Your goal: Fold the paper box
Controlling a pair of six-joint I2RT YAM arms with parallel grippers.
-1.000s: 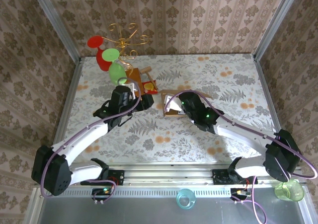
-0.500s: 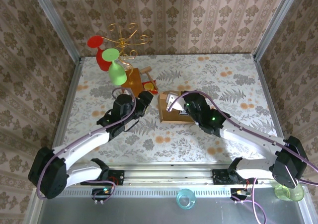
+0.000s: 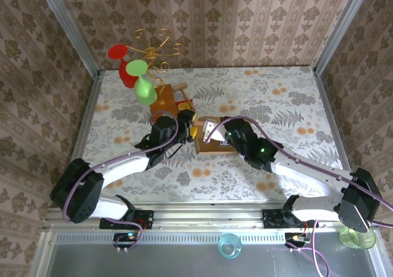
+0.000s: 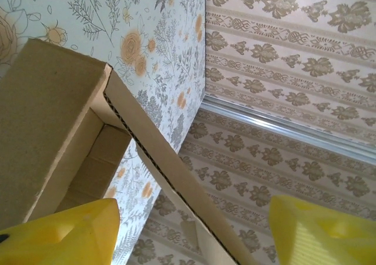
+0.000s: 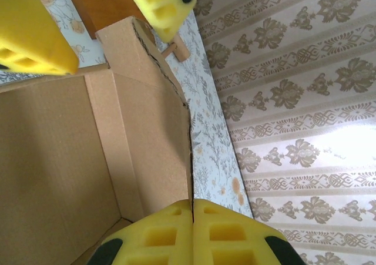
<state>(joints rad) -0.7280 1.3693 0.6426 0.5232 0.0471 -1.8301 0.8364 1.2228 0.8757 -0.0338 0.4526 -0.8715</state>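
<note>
Left gripper [image 3: 189, 124] now closer, wide astride a paper box [image 3: 212, 143] wall; right gripper [image 5: 192, 209], by wrist view, clamped on another.

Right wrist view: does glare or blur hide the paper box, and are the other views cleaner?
Right wrist: the wallpaper at lower right is washed out by glare, but the paper box is sharp, its inside shaded. Left wrist: the corrugated box edge is crisp, the yellow fingertips of the left gripper soft. Top external: even light, no glare.
</note>
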